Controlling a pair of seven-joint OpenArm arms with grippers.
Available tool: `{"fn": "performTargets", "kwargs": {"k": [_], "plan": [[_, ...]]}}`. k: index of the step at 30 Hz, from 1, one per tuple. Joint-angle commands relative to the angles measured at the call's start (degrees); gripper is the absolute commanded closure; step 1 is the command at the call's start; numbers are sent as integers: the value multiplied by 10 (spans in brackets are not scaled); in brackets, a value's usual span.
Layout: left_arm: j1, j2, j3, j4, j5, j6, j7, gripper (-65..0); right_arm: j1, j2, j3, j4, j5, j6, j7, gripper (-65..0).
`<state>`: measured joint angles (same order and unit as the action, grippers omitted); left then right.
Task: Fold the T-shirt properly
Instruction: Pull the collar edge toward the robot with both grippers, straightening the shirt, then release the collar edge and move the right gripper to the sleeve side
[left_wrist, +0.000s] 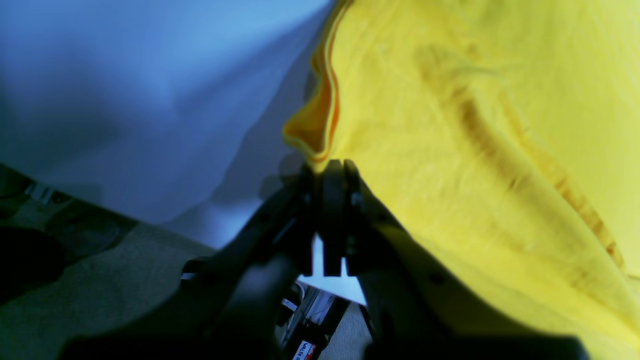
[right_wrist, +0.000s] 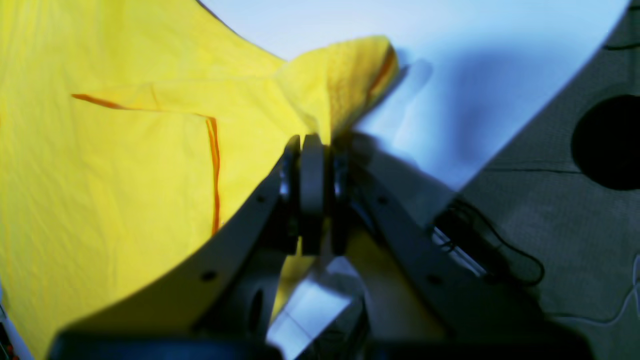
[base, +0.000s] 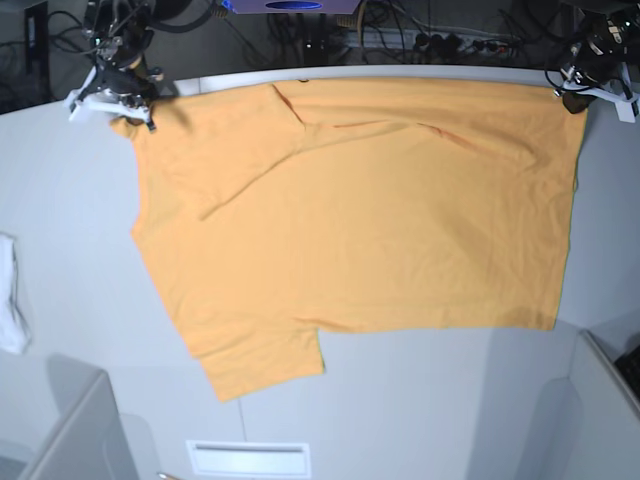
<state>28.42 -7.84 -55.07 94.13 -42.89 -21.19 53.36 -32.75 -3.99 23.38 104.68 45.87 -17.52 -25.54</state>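
The orange-yellow T-shirt (base: 370, 220) lies spread flat across the white table (base: 60, 180), with one sleeve (base: 262, 362) pointing toward the front. No lettering shows. My right gripper (base: 118, 104) is at the shirt's far left corner and is shut on the fabric; in the right wrist view (right_wrist: 312, 142) a bunched corner (right_wrist: 350, 75) rises above the closed fingertips. My left gripper (base: 578, 98) is at the far right corner and is shut on the hem; in the left wrist view (left_wrist: 330, 167) the pinched edge (left_wrist: 312, 132) curls just above the tips.
A small white cloth (base: 12, 295) lies at the table's left edge. Cables and equipment (base: 400, 35) run behind the far edge. Grey panels stand at the front left (base: 70, 430) and front right (base: 600, 400). A white slot (base: 248, 458) sits at the front.
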Motion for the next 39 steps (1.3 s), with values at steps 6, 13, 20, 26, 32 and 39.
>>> {"fn": "performTargets", "kwargs": {"k": [6, 13, 20, 26, 32, 39], "plan": [[4, -9, -5, 8, -2, 0, -13, 0, -9, 3, 4, 15, -3, 3, 13, 0], [12, -9, -9, 8, -1, 0, -14, 0, -16, 3, 4, 16, -3, 3, 11, 0], [12, -9, -12, 9, -1, 0, -15, -359, -37, 10, 4, 23, 75, 3, 13, -215], [8, -11, -49, 13, -3, 0, -14, -499, -50, 10, 23, 43, 66, 3, 15, -225], [5, -26, -114, 24, -3, 0, -16, -495, -24, 11, 95, 52, 61, 3, 13, -228], [-36, -69, -113, 96, -1, 2, -13, -490, 75, 108, 72, 26, 61, 3, 11, -228]]}}
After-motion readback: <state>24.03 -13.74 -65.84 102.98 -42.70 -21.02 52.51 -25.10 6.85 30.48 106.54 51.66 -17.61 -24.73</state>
